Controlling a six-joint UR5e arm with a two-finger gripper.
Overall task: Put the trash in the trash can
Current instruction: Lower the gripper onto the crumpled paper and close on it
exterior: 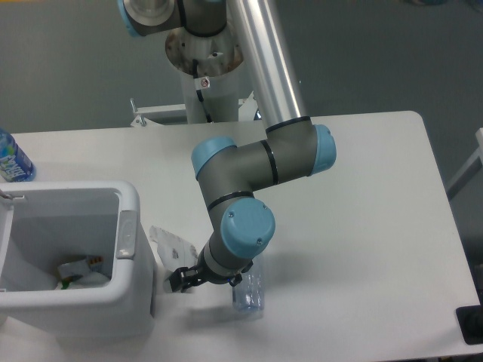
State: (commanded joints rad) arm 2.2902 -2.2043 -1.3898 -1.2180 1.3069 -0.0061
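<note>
low over the surface [362, 196], my end effector [179, 280] hangs at the end of a wrist that reaches toward eight o'clock, its dark tip still some way above the crumpled white carton piece [170, 245]. whether the fingers are wide, narrow or closed i cannot tell; the tip is small and dark, and my wrist hides most of it.

the carton piece lies just beside the trash can [128, 234], against its three o'clock wall, with its visible part running up toward eleven o'clock from my tip. it looks like the nearer of the two pieces of trash, and i judge it to be the one in hand for this step. the clear plastic water bottle [248, 290] lies at about three o'clock from my tip, partly under my blue wrist joint, its long axis running roughly twelve to six.

the trash can sits at nine o'clock from my end effector, open side up, with some scraps already at the bottom. its thick rim stands higher than the paper, so once the carton is held, the move i expect is a lift first and then a short carry toward nine o'clock over that rim. the tight gap between paper and bin wall is where i could snag.

an upright blue-labelled bottle [12, 160] stands well apart at the far nine o'clock edge; it is not mine to move.
</note>
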